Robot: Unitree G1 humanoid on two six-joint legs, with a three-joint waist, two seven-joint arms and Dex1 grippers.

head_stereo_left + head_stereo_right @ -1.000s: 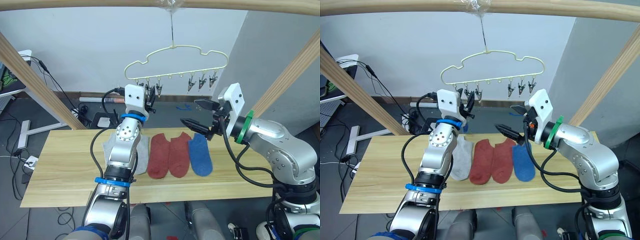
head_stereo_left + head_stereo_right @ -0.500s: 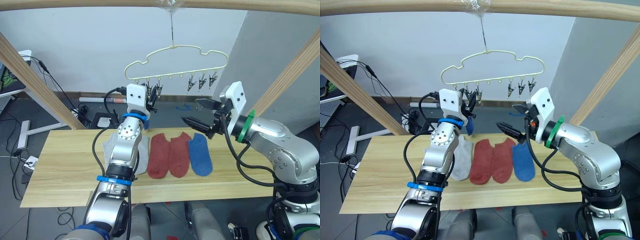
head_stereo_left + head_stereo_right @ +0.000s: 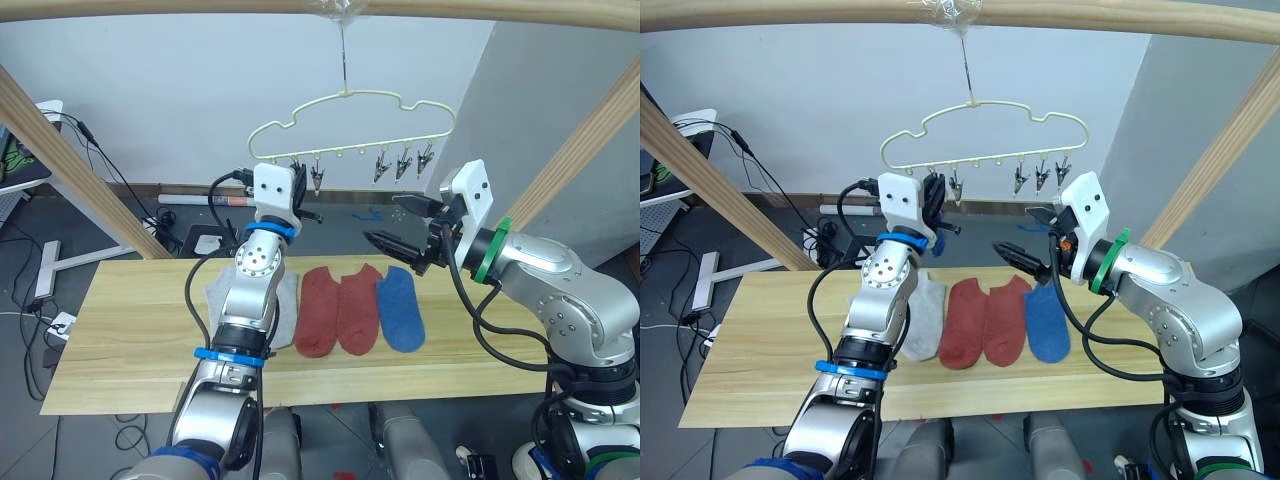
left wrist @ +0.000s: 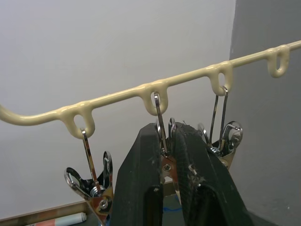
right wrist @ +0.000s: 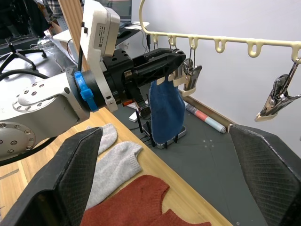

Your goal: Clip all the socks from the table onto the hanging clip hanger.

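The pale yellow clip hanger hangs from the top pole. My left gripper is raised to its left clips. The gripper is shut, and a blue sock dangles from the hanger below its fingers. A metal clip stands between the fingertips. My right gripper hovers open to the right, below the hanger and above the table. On the table lie grey socks partly behind my left arm, two rust red socks and another blue sock.
Thick wooden poles frame the scene: one across the top, slanted ones at left and right. Three bare clips hang on the hanger's right side. Cables and a white stand lie on the floor behind the table.
My left gripper has risen a little, closer to the hanger's left clips, and has closed on one. The right gripper has hardly moved.
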